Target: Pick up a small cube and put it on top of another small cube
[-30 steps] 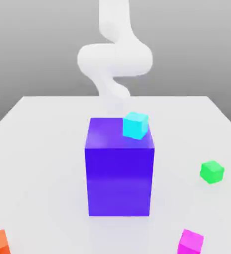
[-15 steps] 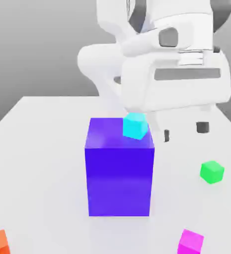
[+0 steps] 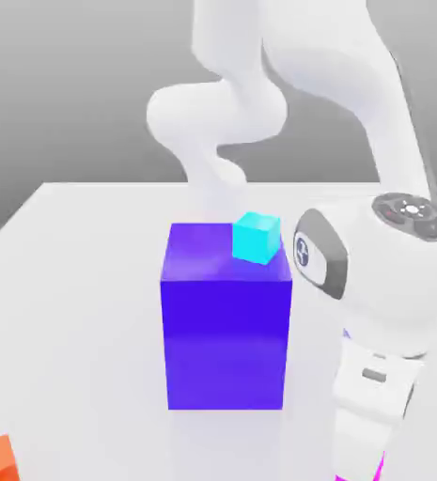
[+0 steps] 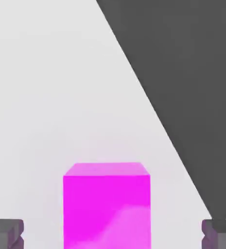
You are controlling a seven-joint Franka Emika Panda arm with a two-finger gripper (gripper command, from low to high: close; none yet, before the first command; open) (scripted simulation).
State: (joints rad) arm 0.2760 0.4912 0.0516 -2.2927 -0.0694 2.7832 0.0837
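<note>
White tabletop [image 3: 71,282] carried a tall blue block [image 3: 226,329] near its centre, while toward its near right corner the gripper [image 4: 113,233], fingers [image 4: 6,232] spread apart, straddled the pink cube [image 4: 107,204], which it probably needed only to clamp and lift.

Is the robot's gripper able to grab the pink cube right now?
Probably yes. In the hand view the open gripper has one finger on each side of the pink cube, with gaps left and nothing between.
</note>
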